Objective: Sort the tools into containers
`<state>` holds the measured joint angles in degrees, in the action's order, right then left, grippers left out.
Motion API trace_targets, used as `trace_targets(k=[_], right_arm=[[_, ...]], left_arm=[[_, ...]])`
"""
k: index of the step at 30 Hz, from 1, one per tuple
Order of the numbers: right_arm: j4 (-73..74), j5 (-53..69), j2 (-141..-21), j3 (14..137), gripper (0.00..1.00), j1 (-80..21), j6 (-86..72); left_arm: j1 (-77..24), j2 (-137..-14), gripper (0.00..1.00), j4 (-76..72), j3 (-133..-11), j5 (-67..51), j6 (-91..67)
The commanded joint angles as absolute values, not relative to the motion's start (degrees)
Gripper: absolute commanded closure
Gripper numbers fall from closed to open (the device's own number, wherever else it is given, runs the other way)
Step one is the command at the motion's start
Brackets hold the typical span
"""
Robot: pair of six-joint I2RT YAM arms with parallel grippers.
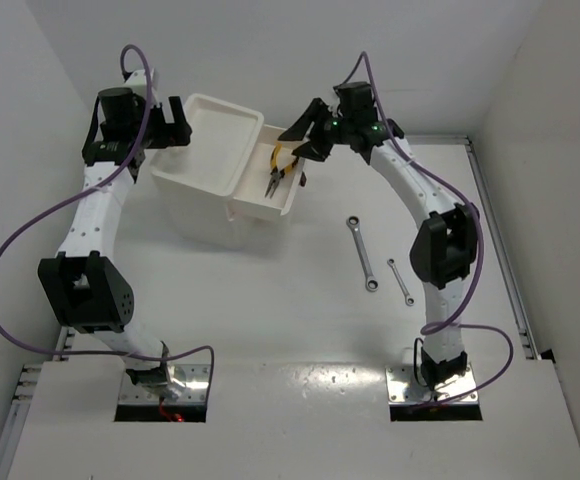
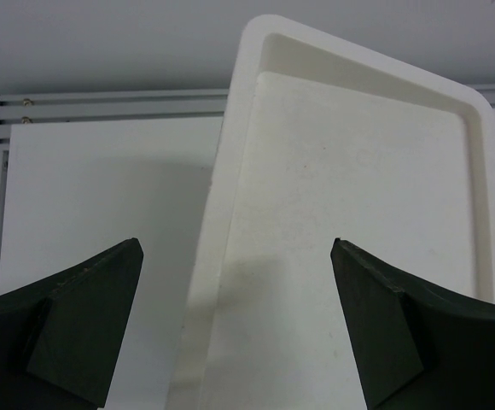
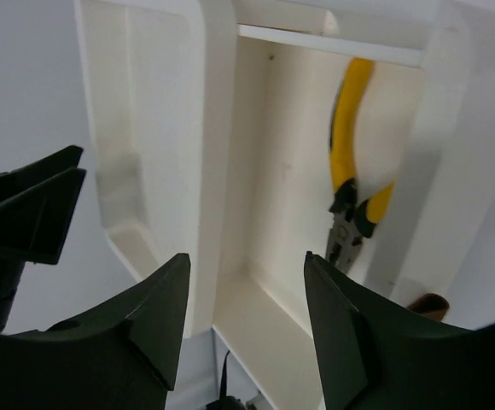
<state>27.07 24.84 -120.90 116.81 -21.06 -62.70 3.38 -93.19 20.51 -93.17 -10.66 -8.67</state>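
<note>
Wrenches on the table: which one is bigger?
The long wrench, the one nearer the cabinet. The short wrench lies to its right, farther from the cabinet.

A white table (image 1: 270, 300) stands enclosed by plain white walls (image 1: 550, 80), evenly lit.

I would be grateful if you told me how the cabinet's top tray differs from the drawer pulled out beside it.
The top tray is wide and shallow, while the drawer is narrower with taller walls. The tray holds nothing visible, whereas the drawer holds yellow-handled pliers. The tray is recessed into the top of the cabinet, while the drawer juts out from its side. Both are plain white plastic.
</note>
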Motion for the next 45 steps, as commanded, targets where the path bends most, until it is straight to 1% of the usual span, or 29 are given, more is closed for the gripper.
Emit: trace_targets(k=[1, 5, 8, 10, 11, 13, 14, 15, 17, 18, 19, 20, 21, 22, 23, 24, 26, 27, 31, 37, 45], right_arm=[[19.9, 29.0, -118.7, 116.5, 0.42, -21.7, -60.7], [14.3, 32.0, -114.2, 115.1, 0.42, -20.7, -57.7], [14.3, 33.2, -111.3, 114.5, 0.43, -19.0, -52.2], [19.2, 32.4, -110.7, 114.5, 0.47, -17.8, -49.1], [21.0, 31.8, -109.0, 113.6, 0.48, -16.4, -44.8], [27.2, 30.4, -107.8, 112.0, 0.48, -14.9, -39.9], [29.5, 29.5, -107.8, 111.5, 0.46, -13.3, -34.7], [31.5, 27.0, -107.1, 110.3, 0.46, -12.7, -31.8], [37.2, 24.7, -107.1, 109.1, 0.5, -11.6, -25.0], [39.2, 22.5, -107.1, 109.1, 0.52, -11.1, -22.8], [41.0, 21.7, -107.9, 108.1, 0.54, -11.1, -21.5], [41.8, 22.2, -107.9, 106.9, 0.58, -11.1, -19.1], [42.4, 22.2, -107.9, 104.4, 0.61, -11.1, -18.4], [40.2, 23.2, -107.9, 102.2, 0.7, -11.1, -18.4], [39.2, 24.1, -107.4, 100.5, 0.87, -11.7, -17.8], [38.5, 24.6, -107.4, 98.1, 0.91, -12.2, -17.8], [37.8, 26.2, -108.4, 97.6, 0.98, -13.8, -18.8], [37.0, 26.9, -108.9, 97.6, 1.0, -14.4, -19.6], [32.7, 27.4, -110.0, 97.6, 1.0, -15.6, -23.2], [28.7, 29.1, -115.0, 102.6, 1.0, -17.2, -28.7], [25.7, 30.8, -121.0, 109.7, 1.0, -21.8, -30.6]], left_arm=[[2.8, -91.3, 0.01, 19.3, -92.9, -9.2, -9.1], [2.8, -93.2, 0.01, 20.1, -94.7, -6.2, -7.1], [2.8, -95.9, 0.01, 24.6, -98.3, -5.6, -4.5], [2.8, -98.6, 0.05, 26.6, -101.1, -5.6, -3.3], [3.3, -99.3, 0.07, 27.5, -101.9, -6.7, -2.6], [3.3, -100.5, 0.13, 28.7, -103.0, -7.4, -2.1], [3.9, -101.2, 0.15, 29.3, -103.0, -8.1, -2.1], [3.9, -101.2, 0.24, 30.1, -103.5, -8.6, -1.4], [3.9, -102.3, 0.35, 30.6, -103.5, -9.4, -0.8], [3.9, -102.3, 0.49, 31.1, -103.5, -9.4, -0.8], [3.9, -102.3, 0.58, 31.1, -103.5, -9.9, -0.8], [3.9, -102.8, 0.7, 31.1, -103.5, -9.9, -0.8], [3.9, -102.8, 0.9, 31.1, -103.5, -9.9, -0.8], [3.9, -102.8, 0.99, 31.1, -103.5, -9.9, -0.8], [3.9, -102.8, 1.0, 31.1, -103.5, -9.3, -1.4], [3.9, -102.8, 1.0, 31.1, -103.5, -9.3, -1.4], [3.9, -102.8, 1.0, 31.1, -103.0, -8.8, -1.4], [3.9, -102.8, 1.0, 31.1, -103.0, -8.8, -1.4], [3.9, -102.3, 1.0, 31.1, -102.0, -8.8, -1.9], [3.9, -100.7, 1.0, 31.1, -100.0, -9.8, -2.5], [3.3, -99.1, 1.0, 31.1, -96.5, -12.6, -3.1]])
